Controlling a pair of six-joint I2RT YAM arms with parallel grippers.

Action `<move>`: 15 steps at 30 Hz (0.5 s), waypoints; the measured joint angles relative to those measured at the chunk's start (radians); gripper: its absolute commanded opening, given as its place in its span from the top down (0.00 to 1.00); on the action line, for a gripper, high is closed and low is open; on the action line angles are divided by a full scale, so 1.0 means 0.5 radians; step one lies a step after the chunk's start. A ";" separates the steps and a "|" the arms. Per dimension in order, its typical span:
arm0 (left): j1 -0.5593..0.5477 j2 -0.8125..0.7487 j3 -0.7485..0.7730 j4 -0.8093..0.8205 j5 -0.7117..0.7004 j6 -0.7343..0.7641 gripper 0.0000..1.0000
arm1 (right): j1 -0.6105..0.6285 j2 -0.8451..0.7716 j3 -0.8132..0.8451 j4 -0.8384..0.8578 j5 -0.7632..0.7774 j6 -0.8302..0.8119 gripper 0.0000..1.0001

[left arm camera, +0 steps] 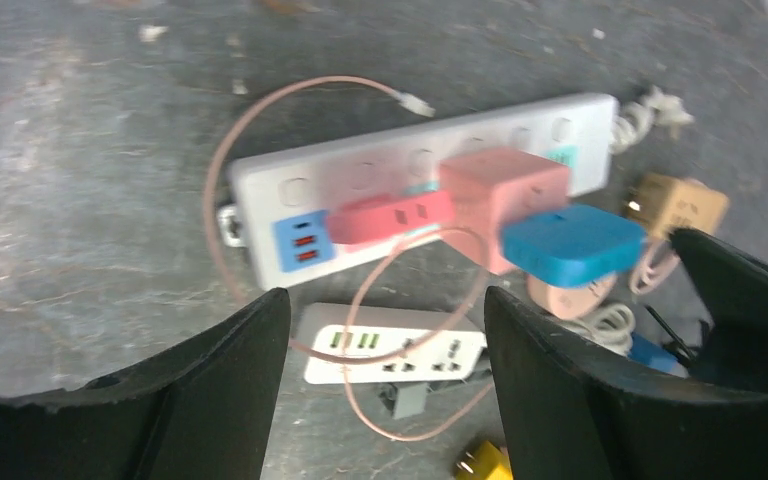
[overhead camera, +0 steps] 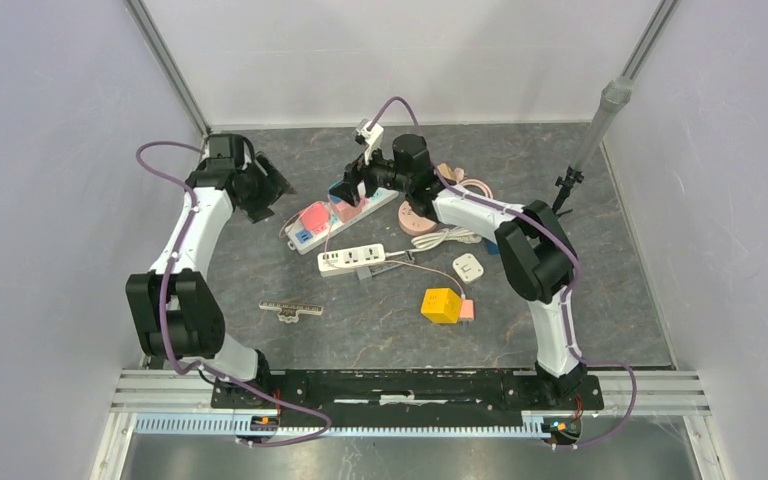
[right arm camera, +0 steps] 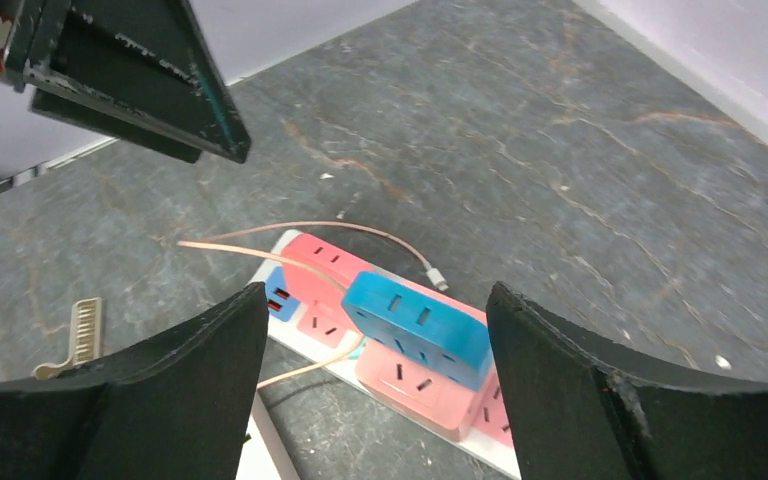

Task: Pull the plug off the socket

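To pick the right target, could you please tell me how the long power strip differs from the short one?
The long power strip carries pink adapters and a blue adapter; the short power strip carries none on top. The long one's panel is blue with red ports; the short one's ports are green. Both are white and lie flat.

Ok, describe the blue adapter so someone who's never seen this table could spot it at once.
On the dark table, find the long white power strip near the far middle. Pink blocks are plugged into it; the blue adapter sits on one, the only large flat blue block there.
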 measured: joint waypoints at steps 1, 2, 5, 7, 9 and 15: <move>-0.015 0.000 0.024 0.004 0.030 0.001 0.23 | -0.008 0.025 0.027 0.001 -0.060 -0.001 0.19; -0.032 0.000 0.047 0.007 0.065 0.002 0.23 | -0.020 0.047 0.051 0.006 -0.127 0.002 0.19; -0.102 0.002 0.069 0.019 0.133 0.001 0.24 | -0.071 0.104 0.087 0.070 -0.365 0.047 0.23; -0.136 0.016 0.069 0.019 0.177 0.001 0.25 | -0.104 0.150 0.115 0.108 -0.500 0.089 0.25; -0.169 0.046 0.069 0.018 0.215 0.000 0.27 | -0.127 0.202 0.153 0.144 -0.615 0.124 0.27; -0.256 0.163 0.069 0.014 0.263 -0.002 0.28 | -0.194 0.313 0.217 0.261 -0.925 0.168 0.32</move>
